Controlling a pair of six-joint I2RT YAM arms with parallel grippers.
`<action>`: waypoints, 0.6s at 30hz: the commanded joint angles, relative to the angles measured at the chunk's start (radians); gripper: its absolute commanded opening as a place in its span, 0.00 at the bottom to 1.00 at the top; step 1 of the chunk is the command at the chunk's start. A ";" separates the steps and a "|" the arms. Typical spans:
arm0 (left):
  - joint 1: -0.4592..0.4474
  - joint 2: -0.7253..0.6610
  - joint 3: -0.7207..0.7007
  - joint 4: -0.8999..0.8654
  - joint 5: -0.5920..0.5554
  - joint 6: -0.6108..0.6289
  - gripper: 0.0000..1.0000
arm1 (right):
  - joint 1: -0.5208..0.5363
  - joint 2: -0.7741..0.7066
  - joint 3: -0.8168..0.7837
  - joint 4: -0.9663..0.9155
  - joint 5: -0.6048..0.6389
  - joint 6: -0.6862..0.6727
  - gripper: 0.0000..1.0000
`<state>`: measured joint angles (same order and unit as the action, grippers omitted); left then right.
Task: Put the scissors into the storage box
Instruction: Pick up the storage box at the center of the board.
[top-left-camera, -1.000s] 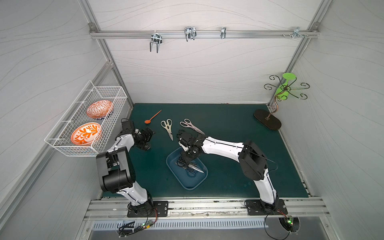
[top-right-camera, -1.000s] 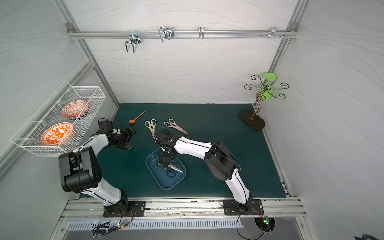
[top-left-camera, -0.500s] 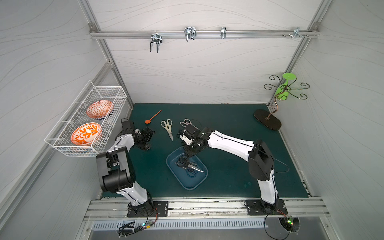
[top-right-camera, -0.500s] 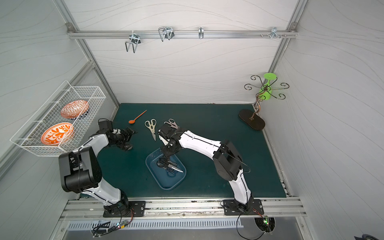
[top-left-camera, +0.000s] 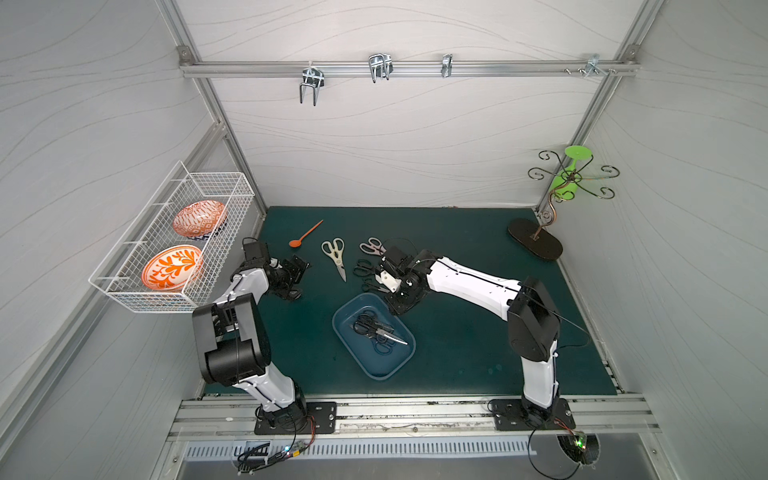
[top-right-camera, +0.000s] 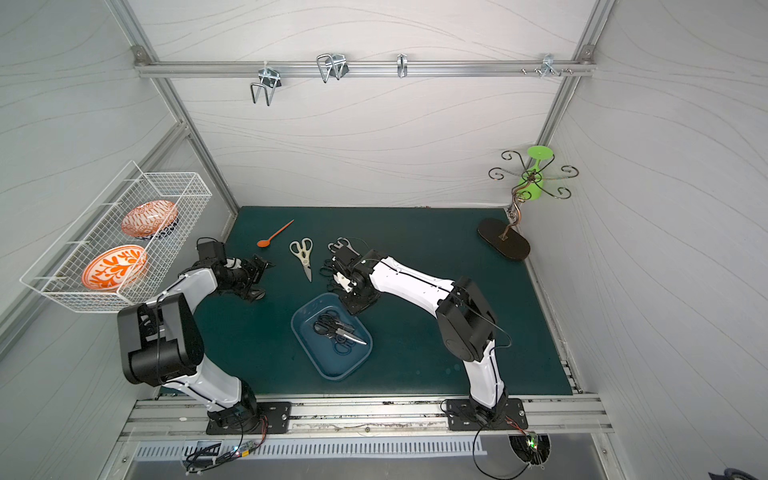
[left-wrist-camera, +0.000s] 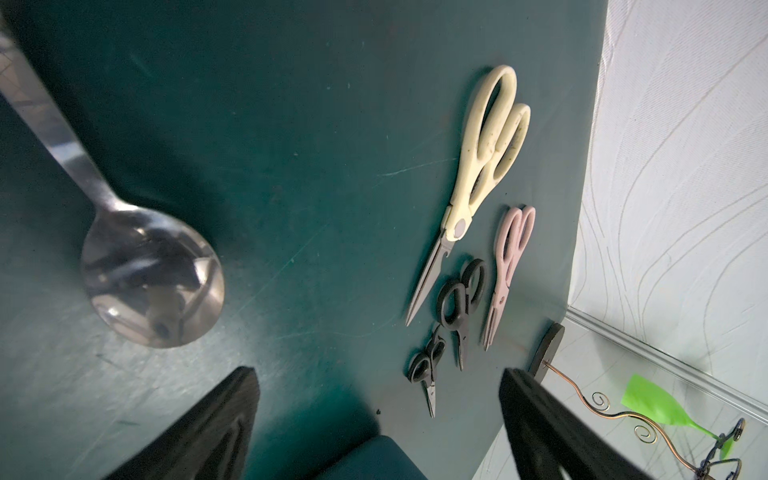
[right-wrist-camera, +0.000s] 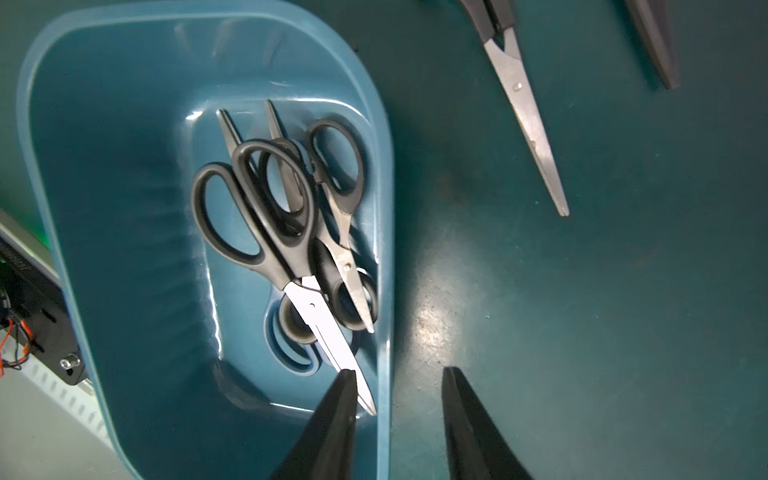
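My right gripper (right-wrist-camera: 400, 370) hangs parted, empty, over the storage box (right-wrist-camera: 104, 166) rim; left gripper (left-wrist-camera: 378, 370) gapes; seemingly four scissors (right-wrist-camera: 266, 226) inside.

Left tool (left-wrist-camera: 376, 372) spread wide, right tool (right-wrist-camera: 400, 371) narrowly parted, angled downward.

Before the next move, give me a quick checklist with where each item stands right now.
1. Right end effector empty: ok, jaws apart near the storage box rim, nothing between them.
2. Left end effector open and empty: ok.
3. Room in the storage box: ok, the boxed black-handled scissors lie to one side.
4. All scissors boxed: not ok. The cream-handled scissors, pink-handled scissors, larger black-handled pair and smaller black-handled pair lie on the mat.
5. Orange spoon outside the box: ok.
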<state>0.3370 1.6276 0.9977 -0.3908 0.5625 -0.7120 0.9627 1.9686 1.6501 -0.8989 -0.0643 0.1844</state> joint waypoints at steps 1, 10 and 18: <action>-0.006 -0.015 0.002 0.020 0.016 0.000 0.95 | 0.014 0.022 -0.004 -0.004 -0.026 -0.009 0.38; -0.008 -0.021 0.001 0.021 0.016 -0.001 0.95 | 0.022 0.079 -0.003 0.034 -0.030 0.012 0.31; -0.008 -0.017 0.001 0.026 0.028 -0.006 0.95 | 0.033 0.095 -0.005 0.040 -0.037 0.034 0.08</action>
<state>0.3325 1.6276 0.9977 -0.3904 0.5732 -0.7128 0.9836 2.0518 1.6497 -0.8616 -0.0872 0.2077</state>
